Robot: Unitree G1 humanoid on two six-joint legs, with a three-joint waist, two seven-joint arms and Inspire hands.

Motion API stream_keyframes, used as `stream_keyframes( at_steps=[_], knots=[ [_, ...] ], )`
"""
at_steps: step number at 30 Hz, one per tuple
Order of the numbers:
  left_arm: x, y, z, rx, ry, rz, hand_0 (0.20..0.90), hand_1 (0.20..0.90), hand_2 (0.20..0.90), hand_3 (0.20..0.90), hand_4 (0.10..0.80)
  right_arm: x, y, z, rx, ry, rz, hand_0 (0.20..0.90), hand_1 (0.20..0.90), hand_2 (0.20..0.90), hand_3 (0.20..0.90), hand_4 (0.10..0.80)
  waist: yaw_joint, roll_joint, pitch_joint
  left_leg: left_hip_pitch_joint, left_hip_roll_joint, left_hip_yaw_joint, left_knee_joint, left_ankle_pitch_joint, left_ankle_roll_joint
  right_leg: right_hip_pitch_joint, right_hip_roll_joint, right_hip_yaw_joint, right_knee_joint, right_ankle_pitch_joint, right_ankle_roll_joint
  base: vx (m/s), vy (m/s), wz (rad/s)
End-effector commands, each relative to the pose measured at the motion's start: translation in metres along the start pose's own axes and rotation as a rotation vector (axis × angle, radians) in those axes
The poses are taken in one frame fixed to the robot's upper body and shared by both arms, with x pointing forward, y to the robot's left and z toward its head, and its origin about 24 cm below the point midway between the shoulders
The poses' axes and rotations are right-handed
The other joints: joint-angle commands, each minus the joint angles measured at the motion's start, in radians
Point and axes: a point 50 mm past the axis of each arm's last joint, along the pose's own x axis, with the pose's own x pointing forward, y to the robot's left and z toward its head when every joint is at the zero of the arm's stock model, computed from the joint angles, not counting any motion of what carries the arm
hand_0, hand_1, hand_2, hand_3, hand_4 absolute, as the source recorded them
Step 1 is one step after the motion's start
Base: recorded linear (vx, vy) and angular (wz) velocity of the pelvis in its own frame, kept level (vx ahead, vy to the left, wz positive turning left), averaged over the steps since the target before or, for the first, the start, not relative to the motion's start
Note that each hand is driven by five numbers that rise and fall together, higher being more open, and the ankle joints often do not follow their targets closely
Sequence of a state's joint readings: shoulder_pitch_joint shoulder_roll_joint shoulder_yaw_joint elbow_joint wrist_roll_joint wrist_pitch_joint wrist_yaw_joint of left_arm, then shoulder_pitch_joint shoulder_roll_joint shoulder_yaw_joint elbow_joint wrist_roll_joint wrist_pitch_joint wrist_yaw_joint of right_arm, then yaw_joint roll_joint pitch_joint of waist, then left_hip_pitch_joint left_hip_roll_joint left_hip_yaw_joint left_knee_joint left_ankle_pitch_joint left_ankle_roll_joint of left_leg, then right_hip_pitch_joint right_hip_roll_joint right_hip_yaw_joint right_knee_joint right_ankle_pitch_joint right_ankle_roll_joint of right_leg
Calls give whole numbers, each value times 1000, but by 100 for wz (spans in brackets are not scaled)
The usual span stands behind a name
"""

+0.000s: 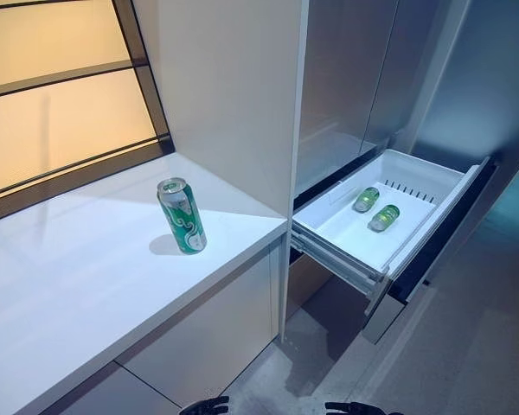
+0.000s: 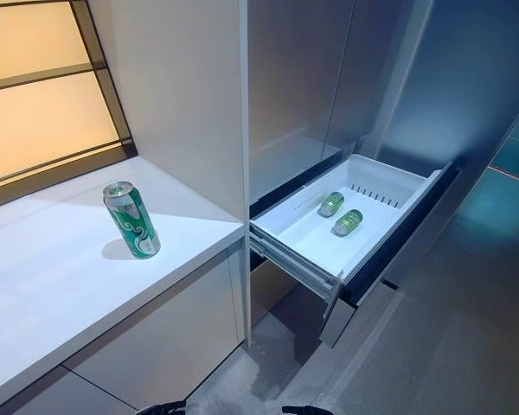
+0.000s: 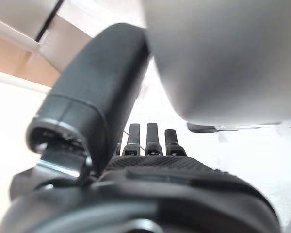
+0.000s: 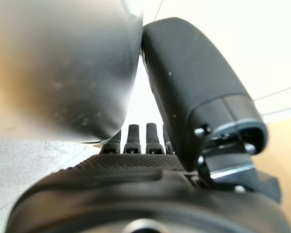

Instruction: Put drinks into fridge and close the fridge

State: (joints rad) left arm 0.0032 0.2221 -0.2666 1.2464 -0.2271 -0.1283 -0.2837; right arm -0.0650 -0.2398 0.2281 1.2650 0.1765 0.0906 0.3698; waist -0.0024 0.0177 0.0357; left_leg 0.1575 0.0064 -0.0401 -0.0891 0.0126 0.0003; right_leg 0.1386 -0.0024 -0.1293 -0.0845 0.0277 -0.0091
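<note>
A green drink can (image 1: 182, 216) stands upright on the white counter (image 1: 86, 285), near its right end. To its right the fridge's white drawer (image 1: 389, 251) is pulled out, and two small green drinks (image 1: 366, 200) (image 1: 383, 218) lie on their sides in it. Both hands hang low, far below the can and the drawer. My left hand (image 1: 206, 405) and right hand (image 1: 355, 408) only peek in at the lower edge. In the wrist views the left hand (image 3: 148, 141) and the right hand (image 4: 145, 141) have straight fingers and hold nothing.
The fridge's tall grey doors (image 1: 363, 78) rise behind the drawer, and a white wall panel (image 1: 233, 95) separates counter and fridge. A dark-framed window (image 1: 60, 104) runs behind the counter. Grey floor (image 1: 467, 363) lies below the drawer.
</note>
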Motion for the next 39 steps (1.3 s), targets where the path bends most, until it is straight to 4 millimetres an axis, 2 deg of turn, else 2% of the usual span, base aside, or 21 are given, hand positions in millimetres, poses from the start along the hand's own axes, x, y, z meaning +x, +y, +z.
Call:
stream_keyframes(
  at_steps=[1, 2, 3, 6, 8, 9, 11, 13, 17, 19, 20, 23, 24, 26, 28, 32, 39],
  knots=[
    [4, -9, 78, 78, -283, -194, 900, 900, 900, 900, 800, -1, -3, 10, -50, 34, 25, 900, 900, 900, 900, 800, 9, -19, 28, 8, -36, 73, 28, -35, 19, -1, -22, 37, 48, -16, 46, -37, 28, -1],
    [2, -16, 94, 105, -315, -283, 900, 900, 900, 900, 800, -2, -6, 13, -55, 31, 20, 900, 900, 900, 900, 800, 7, -14, 31, 7, -35, 73, 27, -33, 19, -4, -21, 40, 50, -15, 47, -32, 27, -1],
    [1, -18, 99, 116, -326, -310, 900, 900, 900, 900, 800, -3, -7, 13, -57, 30, 19, 900, 900, 900, 900, 800, 6, -12, 32, 6, -35, 74, 27, -33, 19, -5, -21, 41, 50, -15, 47, -36, 38, -2],
    [-13, -40, 139, 181, -407, -557, 900, 900, 900, 900, 800, -5, -11, 15, -72, 29, 11, 900, 900, 900, 900, 800, -2, 1, 37, 4, -34, 73, 25, -30, 20, -13, -20, 53, 55, -12, 50, -28, 36, -3],
    [-23, -45, 156, 189, -447, -654, 900, 900, 900, 900, 800, -5, -12, 14, -75, 28, 8, 900, 900, 900, 900, 800, -4, 5, 38, 3, -35, 71, 24, -30, 21, -15, -20, 55, 56, -11, 51, 0, 0, 0],
    [-38, -51, 180, 189, -502, -745, 900, 900, 900, 900, 800, -5, -12, 14, -77, 26, 5, 900, 900, 900, 900, 800, -6, 9, 39, 2, -35, 69, 23, -30, 22, -17, -20, 58, 57, -10, 53, 0, 0, 0],
    [-63, -63, 209, 198, -604, -877, 900, 900, 900, 900, 800, -5, -11, 11, -77, 25, 3, 900, 900, 900, 900, 800, -6, 10, 40, 2, -37, 65, 22, -32, 25, -17, -22, 61, 54, -9, 54, 0, 0, 0],
    [-99, -75, 239, 188, -745, -1008, 900, 900, 900, 900, 800, -4, -10, 5, -72, 24, -1, 900, 900, 900, 900, 800, -4, 9, 40, 3, -39, 60, 20, -35, 29, -15, -23, 63, 50, -7, 54, 0, 0, 0],
    [-167, -87, 278, 79, -1086, -1207, 900, 900, 900, 900, 800, -3, -4, -10, -54, 30, 3, 900, 900, 900, 900, 800, 3, 1, 32, 14, -42, 44, 12, -47, 34, 3, -23, 66, 35, -9, 52, 20, -11, 1],
    [-194, -86, 292, 26, -1276, -1249, 900, 900, 900, 900, 800, 0, 3, -16, -47, 35, 10, 900, 900, 900, 900, 800, 4, -6, 25, 19, -42, 37, 10, -50, 34, 12, -23, 67, 30, -11, 50, 50, -39, 2],
    [-199, -84, 294, 14, -1322, -1242, 900, 900, 900, 900, 800, 0, 4, -16, -45, 36, 12, 900, 900, 900, 900, 800, 4, -8, 23, 20, -42, 36, 9, -51, 33, 14, -22, 67, 29, -12, 49, 41, -36, 1],
    [-226, -71, 306, -1, -1548, -1123, 900, 900, 900, 900, 800, 2, 11, -20, -36, 42, 18, 900, 900, 900, 900, 800, 5, -14, 17, 25, -41, 27, 7, -53, 31, 22, -21, 66, 25, -15, 47, 35, -26, 1],
    [-236, -64, 310, -2, -1631, -1031, 900, 900, 900, 900, 800, 3, 14, -21, -34, 44, 19, 900, 900, 900, 900, 800, 6, -15, 15, 26, -40, 24, 6, -53, 30, 23, -21, 66, 25, -16, 46, 0, 0, 0],
    [-269, -38, 316, 73, -1920, -614, 900, 900, 900, 900, 800, 5, 19, -26, -26, 52, 22, 900, 900, 900, 900, 800, 12, -21, 7, 26, -40, 12, 5, -53, 29, 28, -20, 59, 21, -21, 43, 12, -15, 0],
    [-288, -28, 314, 144, -2049, -384, 900, 900, 900, 900, 800, 5, 21, -29, -21, 56, 22, 900, 900, 900, 900, 800, 18, -24, 1, 24, -41, 5, 5, -53, 29, 31, -18, 56, 18, -25, 41, -17, -5, 0],
    [-308, -19, 313, 193, -2128, -92, 900, 900, 900, 900, 800, 6, 23, -30, -18, 59, 26, 900, 900, 900, 900, 800, 29, -30, -10, 13, -41, -4, 3, -40, 26, 24, -16, 49, 19, -24, 35, -14, -10, 4],
    [-307, -5, 316, 151, -2091, 107, 900, 900, 900, 900, 800, 7, 24, -25, -21, 50, 29, 900, 900, 900, 900, 800, 38, -28, -16, 7, -42, -11, 3, -37, 25, 21, -14, 46, 20, -27, 33, -3, 2, 7]
  ],
)
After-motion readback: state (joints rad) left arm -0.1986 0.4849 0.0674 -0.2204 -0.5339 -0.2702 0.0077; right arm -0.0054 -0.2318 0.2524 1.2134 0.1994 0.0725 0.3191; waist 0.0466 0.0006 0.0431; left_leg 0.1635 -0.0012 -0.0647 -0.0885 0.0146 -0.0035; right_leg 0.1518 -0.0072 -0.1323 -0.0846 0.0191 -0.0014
